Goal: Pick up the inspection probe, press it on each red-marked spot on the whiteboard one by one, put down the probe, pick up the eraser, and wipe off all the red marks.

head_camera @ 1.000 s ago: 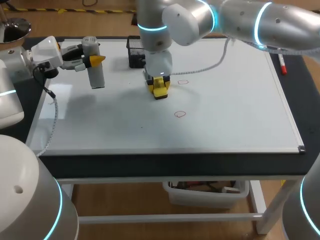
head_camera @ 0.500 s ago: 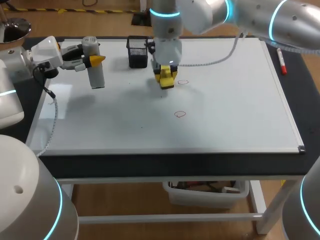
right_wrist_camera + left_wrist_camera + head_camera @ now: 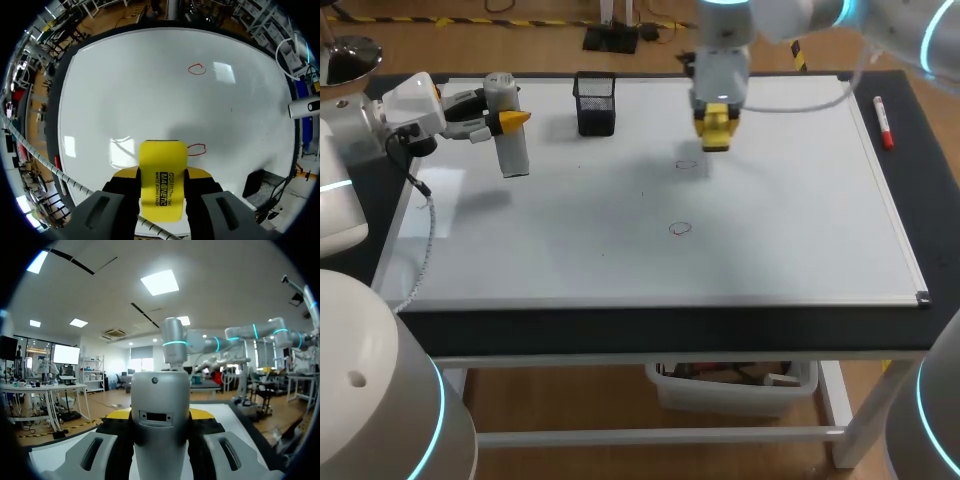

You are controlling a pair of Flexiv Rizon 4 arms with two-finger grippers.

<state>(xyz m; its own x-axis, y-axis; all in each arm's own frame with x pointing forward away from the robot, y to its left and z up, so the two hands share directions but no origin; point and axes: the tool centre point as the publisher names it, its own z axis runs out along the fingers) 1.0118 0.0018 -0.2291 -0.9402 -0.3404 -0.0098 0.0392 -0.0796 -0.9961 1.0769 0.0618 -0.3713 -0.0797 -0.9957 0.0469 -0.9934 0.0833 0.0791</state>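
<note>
Light and rigid, that flat yellow rectangular eraser (image 3: 161, 155); right gripper (image 3: 162, 176) pinches its long sides, while left gripper (image 3: 160, 416) clamps the grey cylindrical probe (image 3: 160, 385).

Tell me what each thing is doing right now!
probe: upright, clamped in left gripper.
eraser: clamped in right gripper.
red mark by eraser: not wiped.
other red mark: not wiped.
marker: lying flat beside whiteboard.
pen holder: standing upright on whiteboard.
</note>
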